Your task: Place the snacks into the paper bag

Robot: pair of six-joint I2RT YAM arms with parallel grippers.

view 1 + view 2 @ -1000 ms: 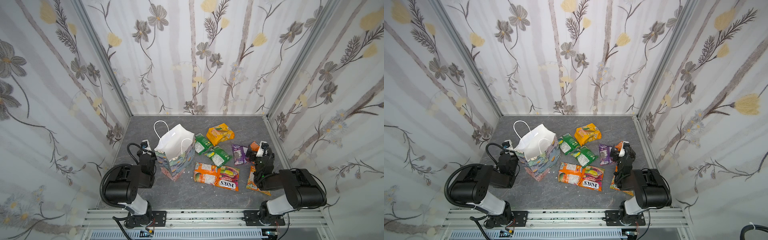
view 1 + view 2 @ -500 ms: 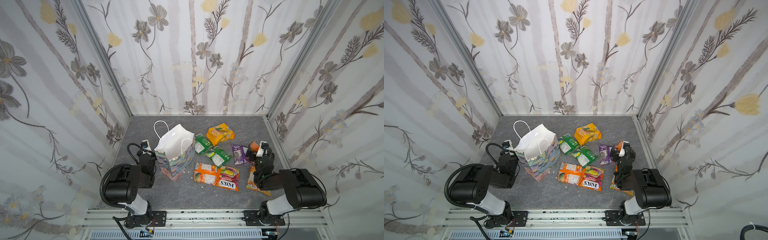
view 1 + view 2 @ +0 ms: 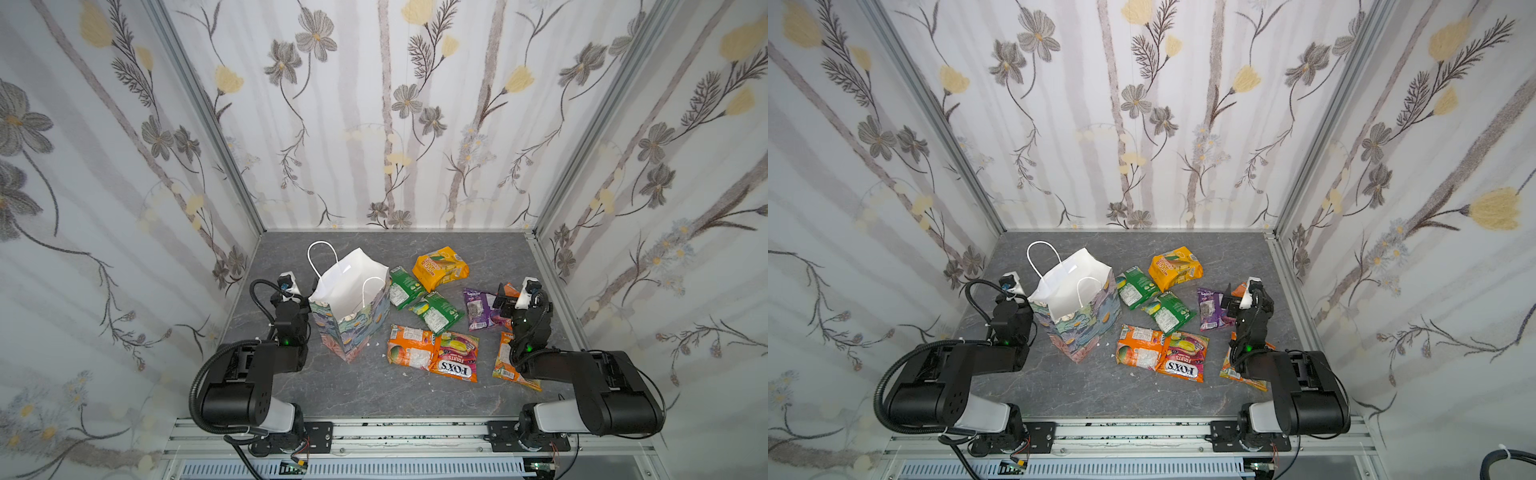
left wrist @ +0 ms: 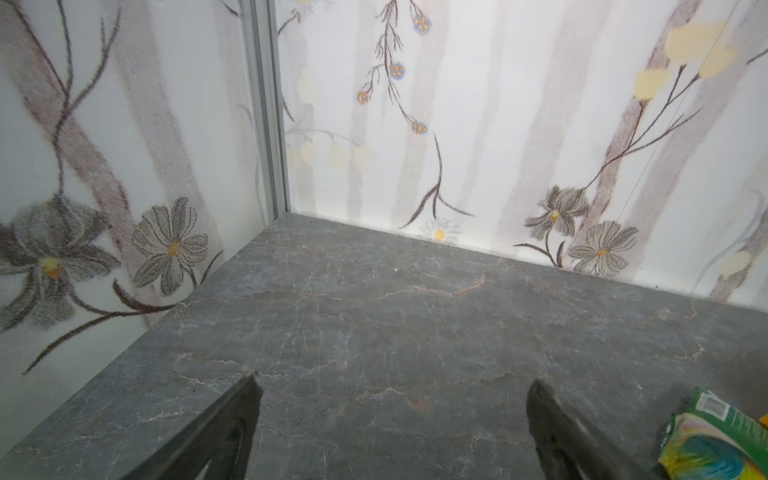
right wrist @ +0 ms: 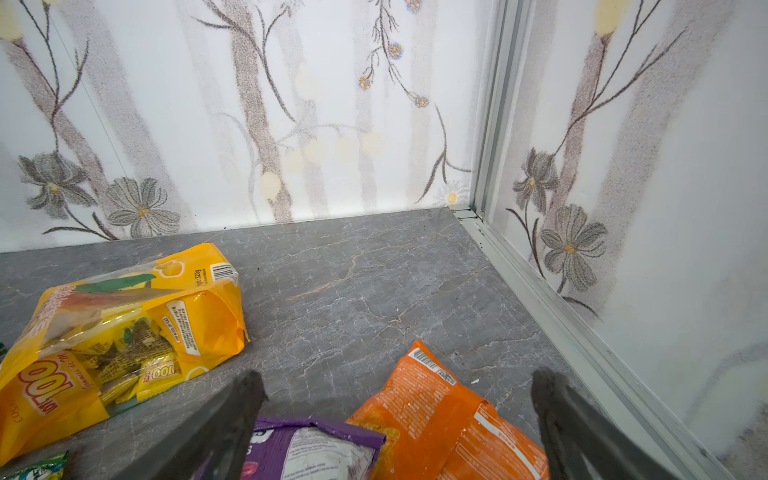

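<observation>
Snacks [image 3: 455, 357] lie beside spread right claw [image 5: 399, 388], outside paper bag [image 3: 353, 320].

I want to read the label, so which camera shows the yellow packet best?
The right wrist view: the yellow packet lies close and large, with its "100" print and barcode clear. Both top views show it whole but small. The left wrist view shows no recognisable part of it.

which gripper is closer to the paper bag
Left. The left gripper sits just beside the paper bag; the right gripper hovers farther off, above the purple packet.
</observation>
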